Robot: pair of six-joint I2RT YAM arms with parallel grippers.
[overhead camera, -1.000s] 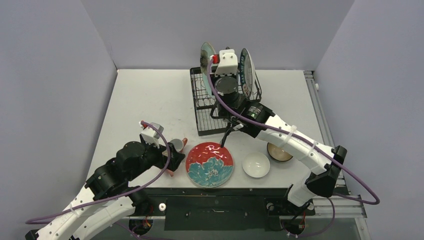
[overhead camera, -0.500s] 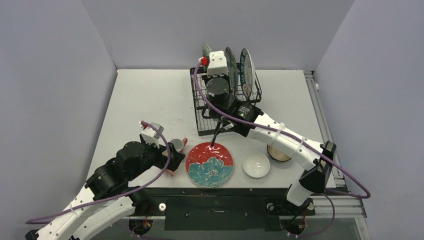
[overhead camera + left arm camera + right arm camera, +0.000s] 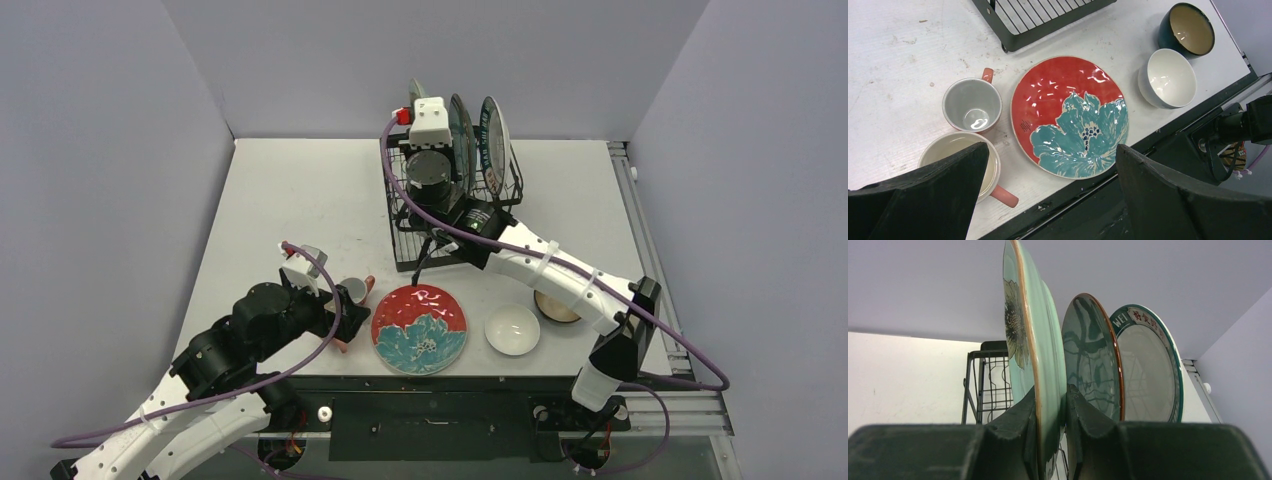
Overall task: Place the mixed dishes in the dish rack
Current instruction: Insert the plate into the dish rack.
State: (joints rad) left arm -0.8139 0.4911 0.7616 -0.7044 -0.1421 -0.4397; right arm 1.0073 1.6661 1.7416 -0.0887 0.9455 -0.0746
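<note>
Hovering at the lower left of the overhead view, the left gripper is holding nothing, its fingers spread wide above two mugs that are sitting just beside the red flowered plate. A white bowl and a dark bowl are resting on the table to the plate's right. At upper centre the right gripper is pinching a pale green plate upright at the rack, left of the teal plate and the lettered plate; its lower edge is hidden.
</note>
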